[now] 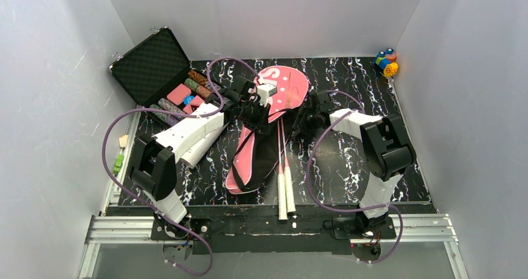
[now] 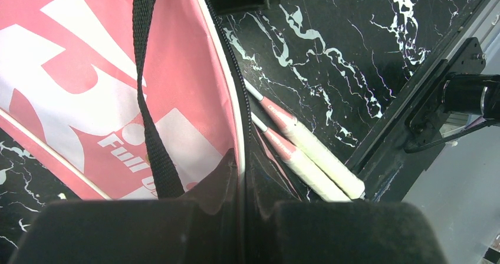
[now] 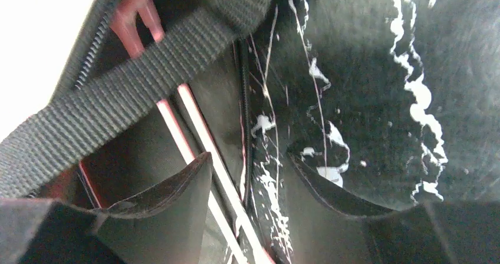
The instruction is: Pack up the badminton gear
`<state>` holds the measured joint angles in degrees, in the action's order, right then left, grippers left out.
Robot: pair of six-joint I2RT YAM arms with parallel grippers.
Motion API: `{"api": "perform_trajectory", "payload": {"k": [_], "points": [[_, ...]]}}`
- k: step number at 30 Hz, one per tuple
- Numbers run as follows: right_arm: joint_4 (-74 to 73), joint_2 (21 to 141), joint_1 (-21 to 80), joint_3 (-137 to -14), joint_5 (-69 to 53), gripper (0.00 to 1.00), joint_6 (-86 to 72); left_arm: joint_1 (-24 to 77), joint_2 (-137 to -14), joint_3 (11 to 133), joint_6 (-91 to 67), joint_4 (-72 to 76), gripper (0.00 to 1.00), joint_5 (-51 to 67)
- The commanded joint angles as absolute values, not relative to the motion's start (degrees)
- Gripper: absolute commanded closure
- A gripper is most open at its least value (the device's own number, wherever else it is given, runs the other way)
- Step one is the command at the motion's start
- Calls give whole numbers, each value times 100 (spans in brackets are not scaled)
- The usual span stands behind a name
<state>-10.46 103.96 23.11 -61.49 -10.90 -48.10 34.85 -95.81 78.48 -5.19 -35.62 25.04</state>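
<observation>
Pinching the floppy-looking cover at its zip edge, seemingly a sound hold, left gripper was shut; right gripper gaped empty.

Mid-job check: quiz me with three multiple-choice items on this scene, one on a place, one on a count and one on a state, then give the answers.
1. Where is the multicoloured toy?
A. far right corner of the table
B. inside the open case
C. at the near left edge

2. How many white racket handles show?
A. one
B. two
C. four

3. How is the left gripper?
A. wide open in the air
B. shut on the zip edge of the pink cover
C. clamped on a shuttlecock

Answers:
1. A, it sits where the far and right walls meet.
2. B, two handles lie side by side.
3. B, its fingers pinch that edge in the left wrist view.
</observation>
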Motion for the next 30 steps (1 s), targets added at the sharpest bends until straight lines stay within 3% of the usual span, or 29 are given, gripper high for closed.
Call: {"api": "perform_trajectory", "payload": {"k": [1, 9, 11, 14, 15, 17, 19, 24, 30], "points": [[-494, 10532, 2293, -6201, -1004, 45, -5048, 3531, -9426, 8144, -562, -3548, 100, 2875], [-125, 10795, 2314, -6040, -869, 54, -5543, 3533, -9421, 8276, -633, -3601, 100, 2976], [85, 10896, 2408, -5911, -655, 66, -5874, 3534, -9468, 8242, -586, -3604, 100, 2963], [-196, 11006, 2521, -6088, -532, 95, -5784, 3542, -9575, 7950, -504, -3580, 100, 2976], [-137, 10908, 2522, -6003, -536, 99, -5768, 3542, -9603, 7864, -496, -3550, 96, 2999], [-121, 10527, 2509, -5853, -598, 99, -5715, 3557, -9567, 7617, -471, -3359, 76, 3149], [-421, 9732, 2507, -5820, -736, 99, -5532, 3673, -9463, 7585, -331, -3283, 46, 3165], [-898, 8747, 2514, -5849, -952, 99, -5455, 3795, -9416, 7810, -149, -3305, 33, 3072], [-1671, 8096, 2514, -6100, -1064, 99, -5318, 3843, -9471, 8057, -156, -3344, 30, 3002]]}}
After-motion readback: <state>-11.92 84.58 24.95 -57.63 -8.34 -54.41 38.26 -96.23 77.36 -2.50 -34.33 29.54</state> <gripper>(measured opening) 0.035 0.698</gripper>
